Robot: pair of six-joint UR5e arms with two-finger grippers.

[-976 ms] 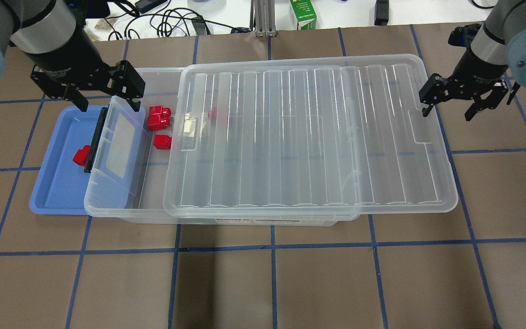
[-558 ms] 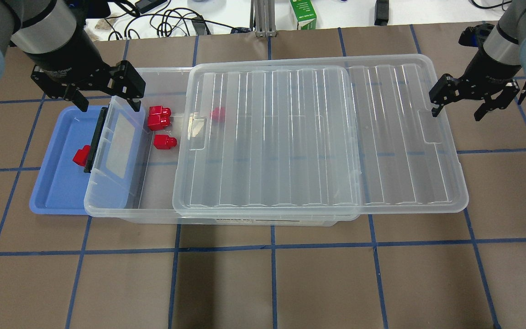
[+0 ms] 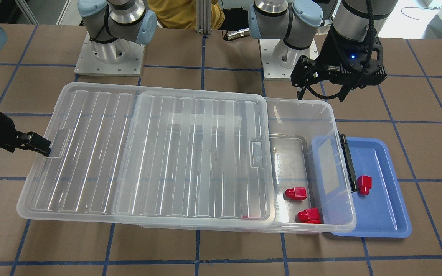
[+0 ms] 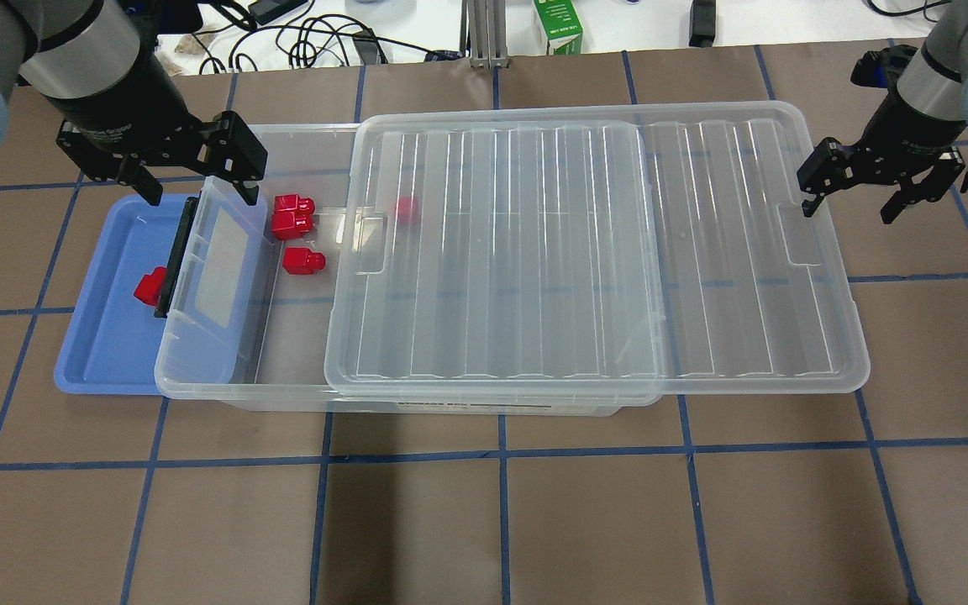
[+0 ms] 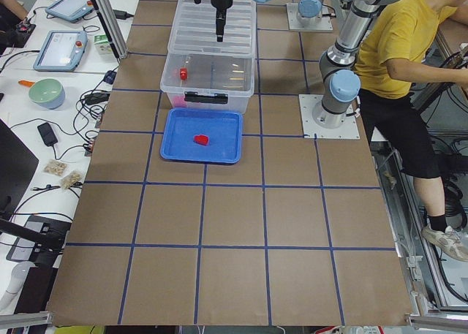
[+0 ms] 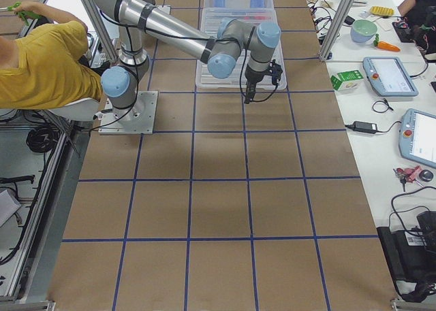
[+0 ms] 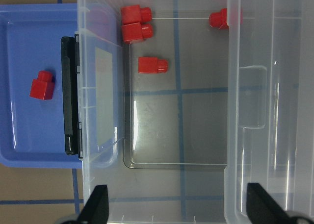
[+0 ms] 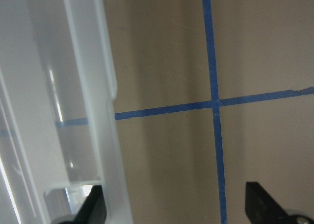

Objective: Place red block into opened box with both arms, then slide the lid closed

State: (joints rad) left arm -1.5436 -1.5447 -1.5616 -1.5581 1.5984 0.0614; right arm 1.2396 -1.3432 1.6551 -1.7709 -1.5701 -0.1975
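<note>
The clear box (image 4: 198, 385) lies lengthwise with its black latch bar (image 4: 173, 256) at the left end. Its ribbed lid (image 4: 585, 252) covers most of it and overhangs the right end, leaving the left end uncovered. One red block (image 4: 149, 287) lies in the blue tray (image 4: 97, 353). Several more sit on the box floor (image 7: 153, 65), one of them under the lid (image 4: 406, 209). My left gripper (image 4: 201, 200) hangs open above the box's far left corner. My right gripper (image 4: 847, 214) is open at the lid's right end, one finger (image 3: 40, 147) in the lid's recess.
The blue tray (image 3: 382, 222) is tucked partly under the box's latch end. Cables and a green carton (image 4: 558, 27) lie beyond the table's far edge. A person in a yellow shirt (image 5: 409, 34) sits behind the robot bases.
The lid has slid to the right, uncovering more of the box's left end. My right gripper moved right with it. The left gripper and the blocks have not moved.
</note>
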